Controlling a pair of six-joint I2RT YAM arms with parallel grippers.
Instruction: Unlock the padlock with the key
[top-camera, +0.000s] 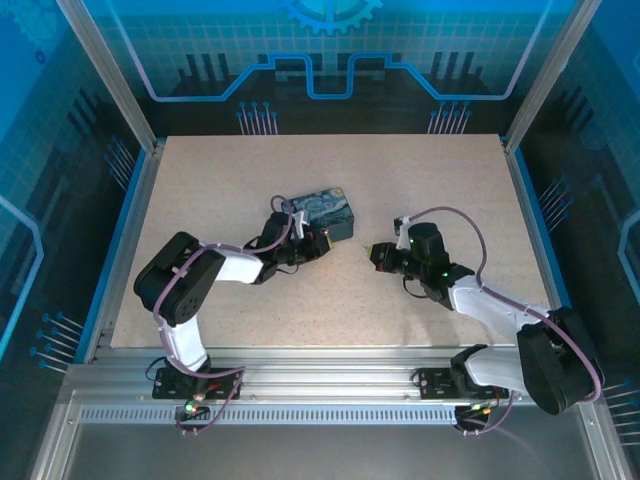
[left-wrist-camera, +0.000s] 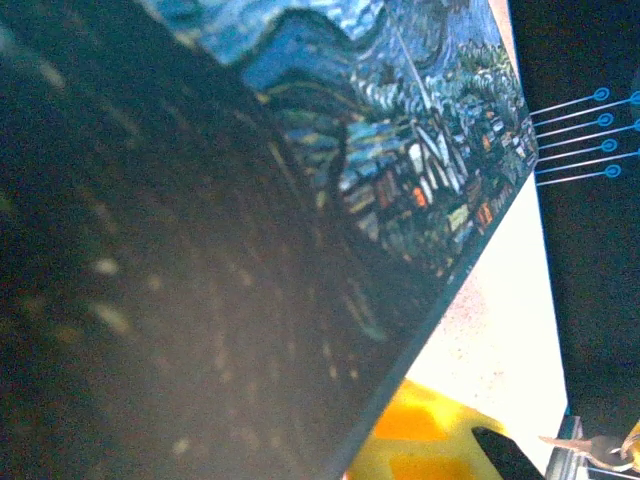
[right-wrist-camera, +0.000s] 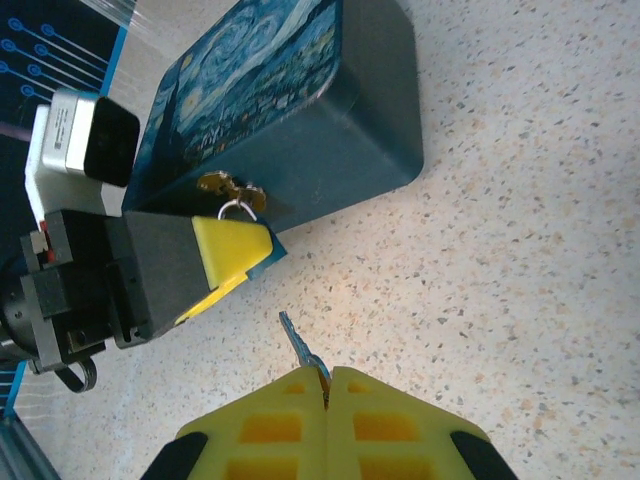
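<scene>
Thin dark metal key (right-wrist-camera: 296, 340) pinched in right end effector (right-wrist-camera: 326, 380), not yet in small metal padlock (right-wrist-camera: 232, 195); left end effector (right-wrist-camera: 238, 265) seemingly clamps padlock on starry blue box (right-wrist-camera: 300, 100).

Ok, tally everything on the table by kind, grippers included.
box: 1
padlock: 1
key: 1
grippers: 2, the left gripper and the right gripper
Total: 5
</scene>
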